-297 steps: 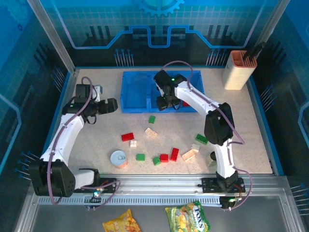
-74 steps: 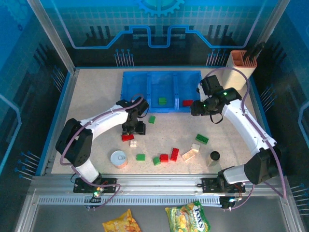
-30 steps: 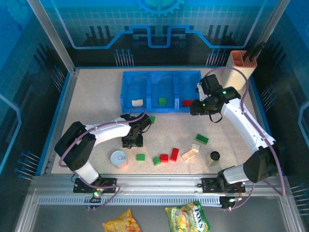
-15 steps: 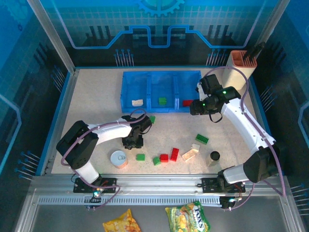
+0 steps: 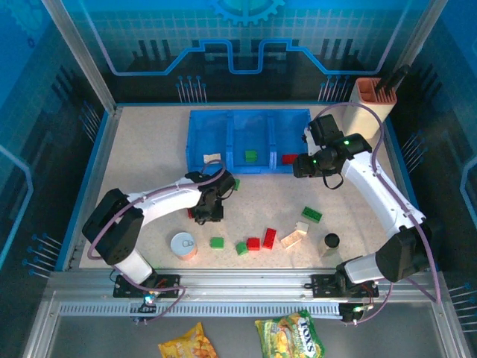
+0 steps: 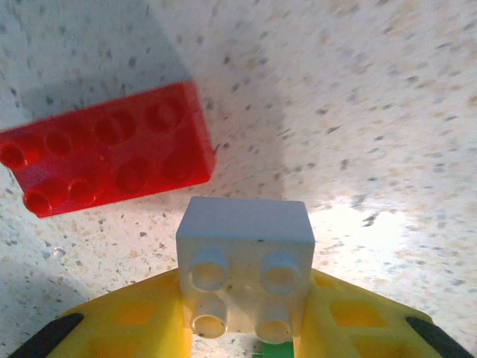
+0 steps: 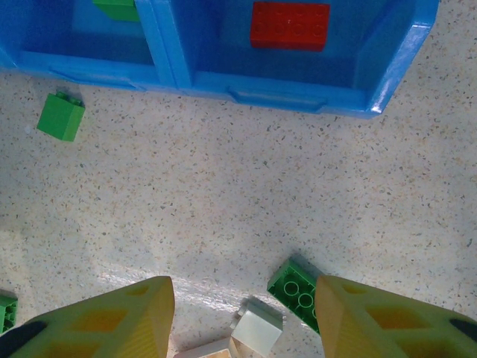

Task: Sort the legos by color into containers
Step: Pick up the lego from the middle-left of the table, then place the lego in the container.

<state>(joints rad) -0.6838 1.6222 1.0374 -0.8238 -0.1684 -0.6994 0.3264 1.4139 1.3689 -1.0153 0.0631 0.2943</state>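
Left wrist: cream brick (image 6: 244, 272) pinched between jaws (red brick (image 6: 104, 158) just beyond).

The left arm (image 5: 160, 200) stretches low toward the table's middle, elbow bent, its gripper (image 6: 242, 322) pointing down, jaws clamped on a white lego (image 6: 244, 280); the right arm (image 5: 380, 194) arches high, its gripper (image 7: 242, 307) facing down, jaws apart.

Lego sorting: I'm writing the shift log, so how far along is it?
Done: the three-compartment bright-blue plastic bin holds one cream brick left, one green brick in the middle, one red brick right. In hand: the left gripper is shut on a small cream-white square brick. Remaining: about nine loose bricks, including the red oblong brick beside it and a green cube near the bin.
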